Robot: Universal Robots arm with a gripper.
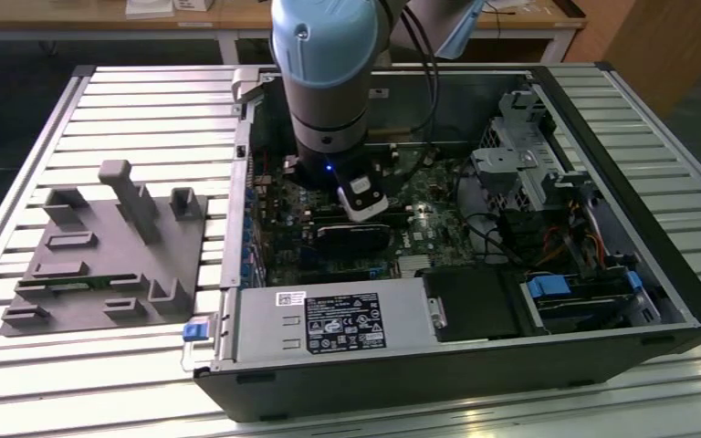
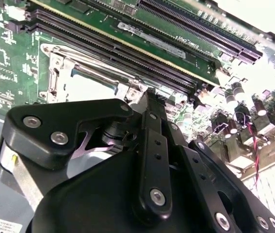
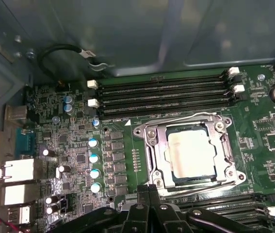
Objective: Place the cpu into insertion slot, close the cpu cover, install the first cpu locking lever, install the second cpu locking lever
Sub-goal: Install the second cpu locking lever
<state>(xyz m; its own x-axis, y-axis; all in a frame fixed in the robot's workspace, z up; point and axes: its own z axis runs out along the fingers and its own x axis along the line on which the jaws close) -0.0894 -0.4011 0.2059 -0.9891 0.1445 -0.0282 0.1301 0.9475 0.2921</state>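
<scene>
Silver-grey metal of the cpu (image 3: pixel 191 153) shows through the square window of the cpu cover (image 3: pixel 153 148), which lies flat over it in the first wrist view, so the chip sits in the insertion slot (image 3: pixel 227 175) on the green circuit board (image 3: pixel 74 160) with the frame down on top. My gripper (image 3: pixel 149 187) hangs just beside the socket's near edge, low over the board, and my two black fingers (image 3: pixel 140 209) are pressed together with no gap between them and nothing held. In the second wrist view the same fingertips (image 2: pixel 149 97) reach toward the socket's silvery rim (image 2: pixel 55 73), which lies next to the long black memory slots (image 2: pixel 127 48); whether they touch the metal there I cannot tell. Thin wire levers (image 3: pixel 186 117) run along the socket's edges in the first wrist view. From the exterior view, my arm (image 1: pixel 326 82) comes straight down into the open computer case (image 1: pixel 473 365), which lies on a slatted metal table (image 1: pixel 120 100), with a grey fixture block (image 1: pixel 107 255) well apart toward the exterior view's left.
</scene>
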